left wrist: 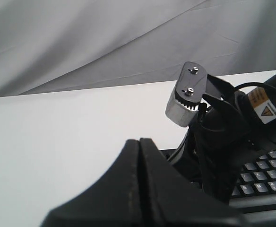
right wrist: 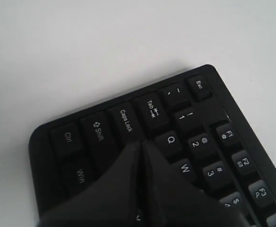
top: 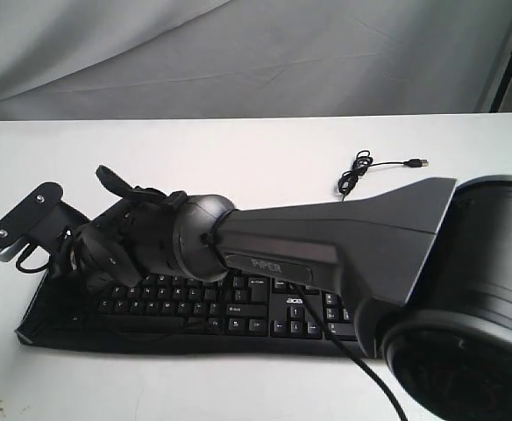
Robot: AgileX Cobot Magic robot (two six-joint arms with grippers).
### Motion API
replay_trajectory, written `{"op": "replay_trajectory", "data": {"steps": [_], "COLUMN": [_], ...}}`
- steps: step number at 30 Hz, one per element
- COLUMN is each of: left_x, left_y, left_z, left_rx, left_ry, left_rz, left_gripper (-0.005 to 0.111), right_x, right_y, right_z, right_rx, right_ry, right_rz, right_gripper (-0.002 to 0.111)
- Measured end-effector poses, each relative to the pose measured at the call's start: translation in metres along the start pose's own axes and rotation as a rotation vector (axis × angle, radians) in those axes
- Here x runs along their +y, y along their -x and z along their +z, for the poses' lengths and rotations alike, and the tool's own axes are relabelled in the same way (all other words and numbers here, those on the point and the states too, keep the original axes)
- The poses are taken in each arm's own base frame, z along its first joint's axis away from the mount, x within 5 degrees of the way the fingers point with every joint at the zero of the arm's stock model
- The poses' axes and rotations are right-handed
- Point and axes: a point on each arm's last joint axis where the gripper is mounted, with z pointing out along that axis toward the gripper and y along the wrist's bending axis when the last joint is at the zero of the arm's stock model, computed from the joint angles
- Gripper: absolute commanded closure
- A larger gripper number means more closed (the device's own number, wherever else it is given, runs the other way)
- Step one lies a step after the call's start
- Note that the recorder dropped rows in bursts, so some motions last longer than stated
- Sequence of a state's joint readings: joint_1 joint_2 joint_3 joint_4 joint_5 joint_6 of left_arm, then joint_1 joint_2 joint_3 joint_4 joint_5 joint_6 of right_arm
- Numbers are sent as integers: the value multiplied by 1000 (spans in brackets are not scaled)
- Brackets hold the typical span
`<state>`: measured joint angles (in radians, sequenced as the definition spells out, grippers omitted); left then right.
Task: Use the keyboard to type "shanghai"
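Keyboard [top: 238, 311] lies flat along the table [top: 238, 149] edge nearest the ext. cam, w/ its cable [top: 357, 175] lying coiled in a bundle twd the far edge. My R hand [right wrist: 142, 144] has fingers pressed together and holds nothing. Its tip is over the keys btw Caps Lock and Q; can't tell if it touches. L hand [left wrist: 139, 142] is likewise fully closed and empty, near the keyboard's end.
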<state>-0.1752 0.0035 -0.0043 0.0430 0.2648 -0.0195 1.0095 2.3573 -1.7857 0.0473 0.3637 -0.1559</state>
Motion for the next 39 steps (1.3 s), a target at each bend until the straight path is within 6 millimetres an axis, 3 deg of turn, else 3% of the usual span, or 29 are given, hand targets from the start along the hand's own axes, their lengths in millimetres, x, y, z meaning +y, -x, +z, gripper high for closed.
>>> {"op": "replay_trajectory", "data": {"steps": [39], "left_x": [0], "left_y": [0], "left_z": [0], "left_rx": [0], "left_ry": [0], "left_rz": [0], "left_gripper": [107], "right_x": [1], "right_y": [-1], "right_z": [0], "right_rx": [5], "right_ry": [3], "right_rz": [1], "right_gripper": [108]}}
